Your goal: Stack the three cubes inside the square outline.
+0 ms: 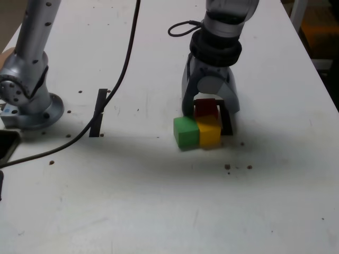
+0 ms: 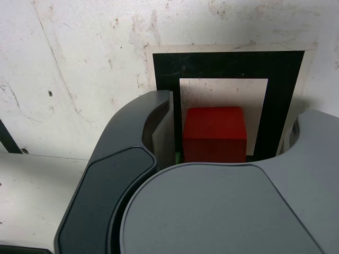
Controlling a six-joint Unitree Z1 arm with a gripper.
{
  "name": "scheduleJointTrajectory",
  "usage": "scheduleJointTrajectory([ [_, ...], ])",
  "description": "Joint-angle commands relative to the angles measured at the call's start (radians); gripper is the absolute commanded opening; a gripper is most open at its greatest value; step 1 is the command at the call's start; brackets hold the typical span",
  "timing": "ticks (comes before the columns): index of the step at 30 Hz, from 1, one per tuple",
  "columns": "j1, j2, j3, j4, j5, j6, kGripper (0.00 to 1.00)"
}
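Observation:
The red cube (image 2: 214, 135) sits inside the square outline (image 2: 228, 66), on its white centre, with my gripper (image 2: 233, 132) open around it. One finger stands close beside the cube and the other stands well clear. In the exterior view the gripper (image 1: 209, 110) points down over the red cube (image 1: 205, 108). The green cube (image 1: 185, 132) and the yellow cube (image 1: 209, 132) sit side by side and touching on the table, just in front of the red one. Only the right part of the square outline (image 1: 228, 123) shows there.
A silver arm base (image 1: 32, 100) stands at the exterior view's left, and a black cable (image 1: 124, 69) runs across the table. A thin black strip mark (image 1: 99, 119) lies beside the cable. The table's edge (image 1: 318, 69) runs down the exterior view's right.

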Motion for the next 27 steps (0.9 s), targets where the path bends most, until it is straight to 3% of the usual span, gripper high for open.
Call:
scheduleJointTrajectory([
  [1, -0.002, -0.012, -0.002, 0.002, 0.001, -0.001, 0.83],
  [27, -0.07, -0.043, 0.054, -0.048, -0.02, -0.031, 0.83],
])
